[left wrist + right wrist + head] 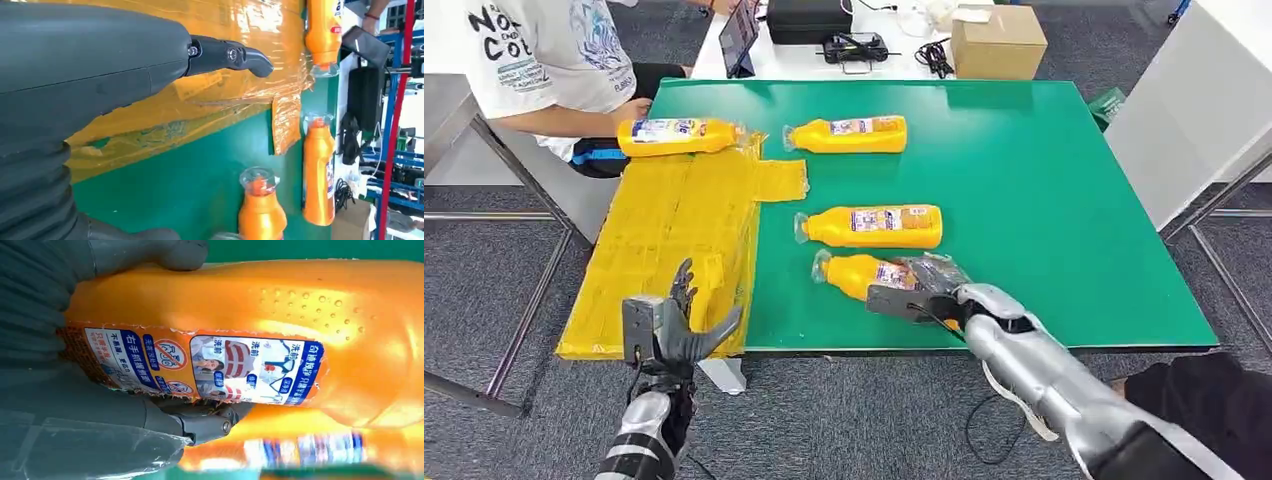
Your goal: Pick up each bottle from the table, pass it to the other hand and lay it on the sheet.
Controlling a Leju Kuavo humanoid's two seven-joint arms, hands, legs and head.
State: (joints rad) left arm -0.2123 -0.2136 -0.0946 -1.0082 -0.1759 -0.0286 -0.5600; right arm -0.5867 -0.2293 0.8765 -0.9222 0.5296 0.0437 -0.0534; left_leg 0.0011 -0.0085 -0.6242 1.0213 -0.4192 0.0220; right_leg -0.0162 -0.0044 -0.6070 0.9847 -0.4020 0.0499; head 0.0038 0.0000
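Nearest, on the green surface (pixel 1044 200) by its front edge: right hand (pixel 924 290) wrapped around the base end of the nearest bottle (pixel 859 272), lying on its side, cap pointing toward the yellow sheet (pixel 674 230). Left hand (pixel 669 325) spread and holding nothing, over the sheet's near corner, cap-side of that bottle. Farther back: two more bottles on the green and one on the sheet's far end.

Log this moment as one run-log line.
right hand: grips nearest orange bottle on green table | left hand: open over yellow sheet | sheet: one bottle

Right hand (pixel 921 289) clasped, left hand (pixel 672 325) spread.
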